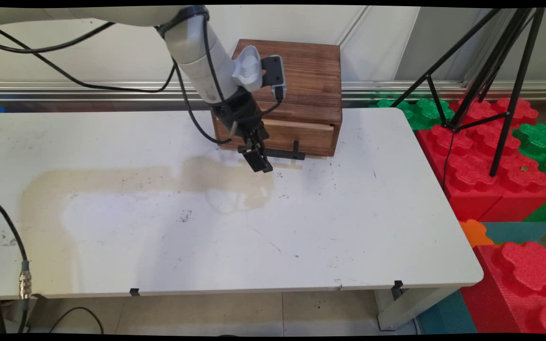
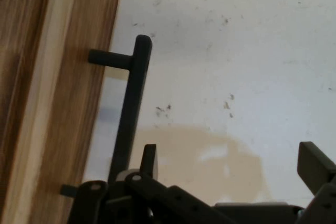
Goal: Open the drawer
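White arm (image 1: 197, 52), black cables (image 1: 64, 45), black jaws.

Drawer box (image 1: 301, 90) at table (image 1: 349, 227) rear, pincer (image 1: 259, 158) by handle (image 1: 280, 154) left end

My gripper (image 1: 257, 158) hangs low before the box (image 1: 296, 85) at the table's (image 1: 301, 227) far edge. The drawer's handle (image 1: 282, 154) juts out just beside one finger (image 2: 148, 160), blocking that side. Toward the near side and left the table lies open. Right of the table stand a tripod (image 1: 491, 85) and foam blocks (image 1: 486, 161).
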Tool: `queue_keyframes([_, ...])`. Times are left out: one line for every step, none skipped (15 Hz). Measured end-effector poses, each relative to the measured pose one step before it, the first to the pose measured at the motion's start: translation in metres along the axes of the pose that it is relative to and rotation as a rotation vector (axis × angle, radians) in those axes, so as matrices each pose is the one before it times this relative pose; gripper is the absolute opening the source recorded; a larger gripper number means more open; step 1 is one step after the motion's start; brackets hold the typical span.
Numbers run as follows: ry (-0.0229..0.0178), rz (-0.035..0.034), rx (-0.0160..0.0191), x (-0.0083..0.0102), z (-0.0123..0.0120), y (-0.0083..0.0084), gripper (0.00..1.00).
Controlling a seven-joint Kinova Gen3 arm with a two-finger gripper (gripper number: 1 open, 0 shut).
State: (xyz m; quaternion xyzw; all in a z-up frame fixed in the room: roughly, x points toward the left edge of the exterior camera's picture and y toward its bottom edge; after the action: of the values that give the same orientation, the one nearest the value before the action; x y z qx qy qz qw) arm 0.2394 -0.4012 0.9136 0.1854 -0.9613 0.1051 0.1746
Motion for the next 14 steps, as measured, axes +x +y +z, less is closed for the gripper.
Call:
queue_keyframes([-0.00020,0.00510,0.00243,0.00132,0.00377,-0.00270,1.00])
queue_keyframes([-0.00114,0.00588,0.00316,0.00132,0.00442,-0.00346,1.00])
queue_keyframes([-0.00067,0.00461,0.00264,0.00108,0.00364,-0.00304,1.00])
queue_keyframes([-0.00091,0.00217,0.00212,0.00043,0.00237,-0.00216,1.00])
queue_keyframes([-0.00181,0.00315,0.00300,0.00034,0.00345,-0.00310,1.00])
queue_keyframes([-0.00218,0.00348,0.00288,0.00032,0.00404,-0.00354,1.00])
queue_keyframes([-0.00265,0.00602,0.00087,0.00023,0.00417,-0.00321,1.00])
queue_keyframes([-0.00315,0.00580,-0.00071,-0.00005,0.00380,-0.00257,1.00])
queue_keyframes([-0.00254,0.00387,-0.00117,-0.00021,0.00266,-0.00165,1.00])
queue_keyframes([-0.00391,0.00561,-0.00187,-0.00028,0.00389,-0.00236,1.00])
queue_keyframes([-0.00236,0.00383,-0.00050,-0.00012,0.00260,-0.00167,1.00])
queue_keyframes([-0.00319,0.00599,-0.00079,-0.00005,0.00386,-0.00239,1.00])
queue_keyframes([-0.00262,0.00404,-0.00036,-0.00014,0.00268,-0.00160,1.00])
queue_keyframes([-0.00413,0.00587,-0.00040,-0.00040,0.00378,-0.00221,1.00])
